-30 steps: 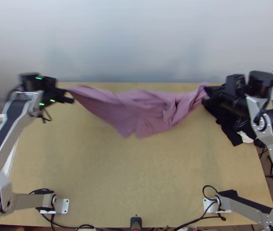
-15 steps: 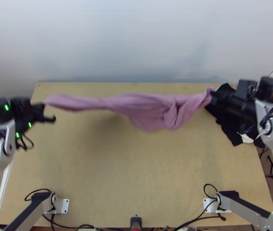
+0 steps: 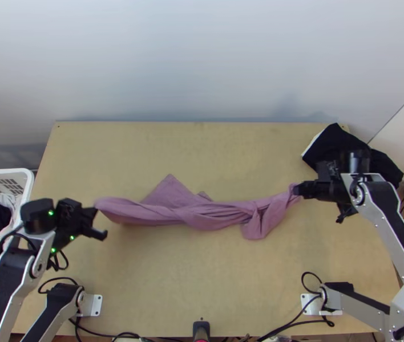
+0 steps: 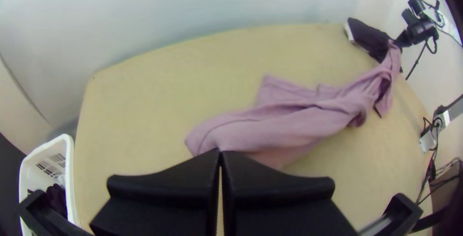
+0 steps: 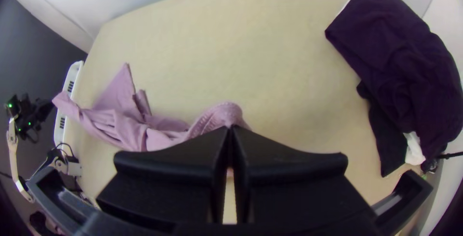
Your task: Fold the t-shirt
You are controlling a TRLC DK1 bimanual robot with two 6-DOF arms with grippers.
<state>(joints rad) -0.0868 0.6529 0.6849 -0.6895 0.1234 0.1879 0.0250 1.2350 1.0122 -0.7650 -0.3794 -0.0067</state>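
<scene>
The mauve t-shirt (image 3: pixel 219 214) hangs stretched across the table between the two grippers, bunched into a long twisted band, with a pointed part lying out toward the far side. My left gripper (image 3: pixel 95 212) is shut on its left end, and my right gripper (image 3: pixel 298 190) is shut on its right end. In the left wrist view the fingertips of my left gripper (image 4: pixel 219 153) meet on the edge of the shirt (image 4: pixel 279 125). The right wrist view has my right gripper (image 5: pixel 232 129) closed on a gathered piece of the shirt (image 5: pixel 224 113).
A pile of dark clothes (image 3: pixel 344 148) lies at the table's far right corner, under and beyond the right arm. Left of the table stands a white basket (image 3: pixel 25 182) with clothes in it. Bare wood (image 3: pixel 202 273) stretches between the shirt and the near edge.
Both grippers have come toward the near side with the shirt. My left one first swung outward, then back inward. The shirt has gone from a wide hanging sheet to a narrow band lower in the picture.
</scene>
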